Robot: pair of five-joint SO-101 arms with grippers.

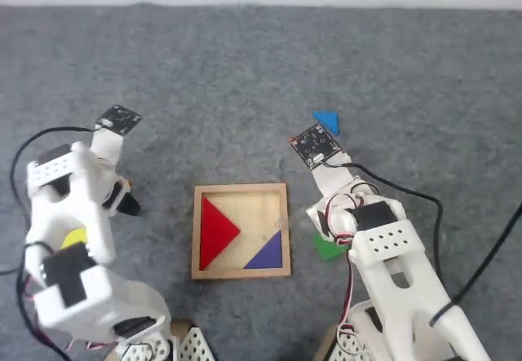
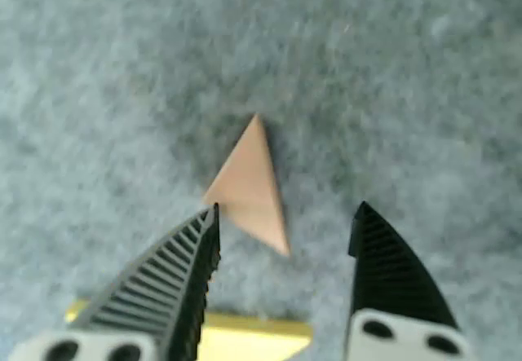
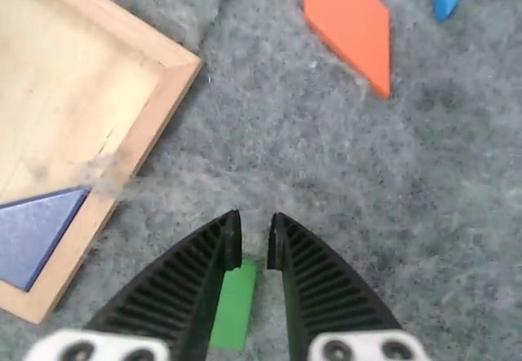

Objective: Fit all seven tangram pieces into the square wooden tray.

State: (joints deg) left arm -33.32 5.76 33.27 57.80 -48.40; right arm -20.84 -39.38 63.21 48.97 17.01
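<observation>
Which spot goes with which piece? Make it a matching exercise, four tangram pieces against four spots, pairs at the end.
Pieces:
1. red triangle
2. green piece
3. pink triangle
4. blue triangle

Spots:
A. on the carpet, ahead of the open left hand
B. inside the tray
C. on the carpet, near the orange parallelogram
D. beneath the right hand, just outside the tray

Pairs: 1-B, 2-D, 3-A, 4-C.
</observation>
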